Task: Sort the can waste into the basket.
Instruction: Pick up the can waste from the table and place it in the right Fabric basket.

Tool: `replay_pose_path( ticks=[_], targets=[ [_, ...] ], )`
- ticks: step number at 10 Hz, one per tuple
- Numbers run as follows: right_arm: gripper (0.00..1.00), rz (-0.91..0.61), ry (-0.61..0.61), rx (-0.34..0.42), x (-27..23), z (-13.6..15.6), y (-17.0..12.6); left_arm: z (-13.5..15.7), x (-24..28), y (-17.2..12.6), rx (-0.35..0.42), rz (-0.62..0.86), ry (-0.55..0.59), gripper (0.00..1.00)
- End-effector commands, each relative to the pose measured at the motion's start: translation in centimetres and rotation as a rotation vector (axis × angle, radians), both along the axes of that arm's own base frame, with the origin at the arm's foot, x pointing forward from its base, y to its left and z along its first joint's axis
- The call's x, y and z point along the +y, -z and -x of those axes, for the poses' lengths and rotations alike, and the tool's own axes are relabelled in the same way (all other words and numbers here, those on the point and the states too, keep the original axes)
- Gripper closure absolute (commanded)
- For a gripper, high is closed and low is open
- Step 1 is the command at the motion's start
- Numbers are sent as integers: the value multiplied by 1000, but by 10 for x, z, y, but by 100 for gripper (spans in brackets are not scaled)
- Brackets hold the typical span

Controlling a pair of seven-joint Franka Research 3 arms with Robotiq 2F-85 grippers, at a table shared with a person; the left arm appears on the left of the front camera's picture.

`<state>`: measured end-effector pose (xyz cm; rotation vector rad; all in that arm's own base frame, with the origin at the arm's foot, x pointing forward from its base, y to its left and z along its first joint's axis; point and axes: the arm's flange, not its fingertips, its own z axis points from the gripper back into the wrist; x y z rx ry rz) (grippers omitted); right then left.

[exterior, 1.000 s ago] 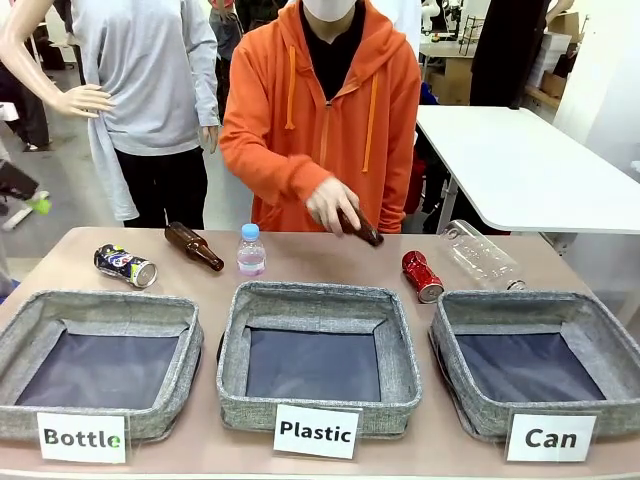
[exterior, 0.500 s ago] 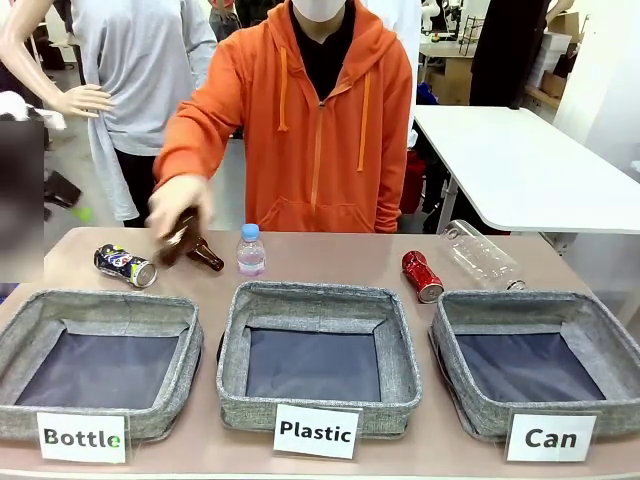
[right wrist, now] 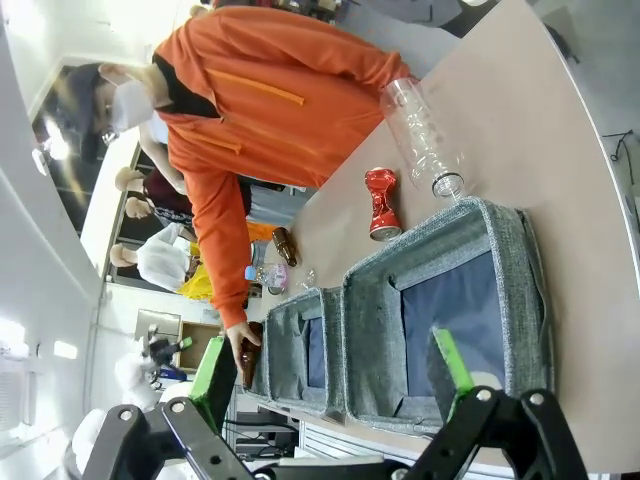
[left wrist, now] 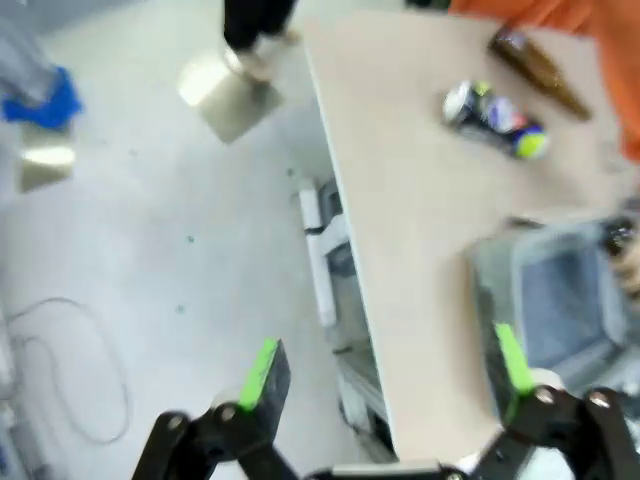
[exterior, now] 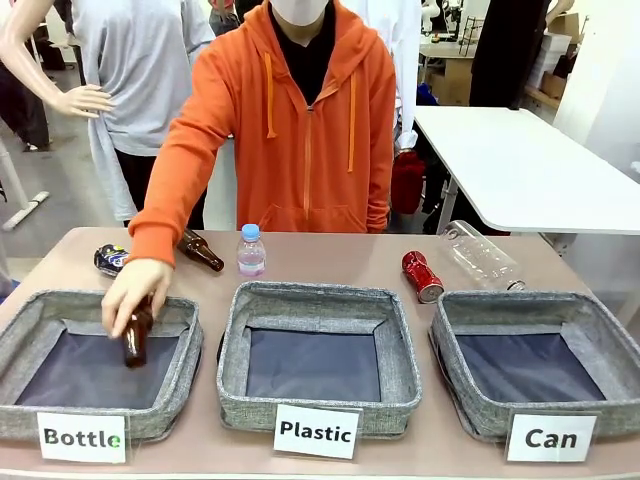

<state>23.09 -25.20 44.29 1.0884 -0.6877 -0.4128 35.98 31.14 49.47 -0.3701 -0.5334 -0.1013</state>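
Observation:
A dented red can (exterior: 421, 276) lies on the table behind the grey basket (exterior: 452, 360) with the "Can" label; the same red can (right wrist: 381, 203) lies beyond that basket (right wrist: 510, 262) in the right wrist view. A dark blue can (exterior: 108, 258) lies at the far left, partly behind the person's sleeve, and this can (left wrist: 495, 115) is blurred in the left wrist view. My left gripper (left wrist: 388, 378) is open, off the table's left edge above the floor. My right gripper (right wrist: 333, 368) is open, high over the table's right end.
The person's hand (exterior: 128, 293) holds a brown bottle (exterior: 136, 335) over the "Bottle" bin (exterior: 20, 330). A second brown bottle (exterior: 201, 250), a small plastic bottle (exterior: 250, 250) and a large clear bottle (exterior: 482, 254) lie behind the bins. The "Plastic" bin (exterior: 232, 385) stands in the middle.
The person carried a brown bottle from the table's middle leftward and now lowers it into the "Bottle" bin. The cans have not moved.

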Motion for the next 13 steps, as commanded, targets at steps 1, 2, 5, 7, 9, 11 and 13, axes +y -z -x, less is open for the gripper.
replay_pose_path(
  ticks=[1, 2, 5, 7, 9, 11, 13],
  targets=[
    [0, 2, -1, -39, -2, -2, -1, 86, 53, 23, -154, 204, 89, 0],
    [0, 2, -1, -39, -2, -2, -1, 95, 50, 30, -192, 255, 95, 0],
    [0, 2, -1, -39, -2, -2, -1, 107, 42, 40, -227, 296, 57, 0],
    [0, 2, -1, -39, -2, -2, -1, 91, 28, 35, -204, 292, 73, 0],
    [0, 2, -1, -39, -2, -2, -1, 59, 10, 22, -147, 259, 63, 0],
    [0, 2, -1, -39, -2, -2, -1, 16, -34, 4, -42, 114, 48, 0],
    [0, 2, -1, -39, -2, -2, -1, -45, -93, 0, 100, -122, 133, 0]
  ],
)
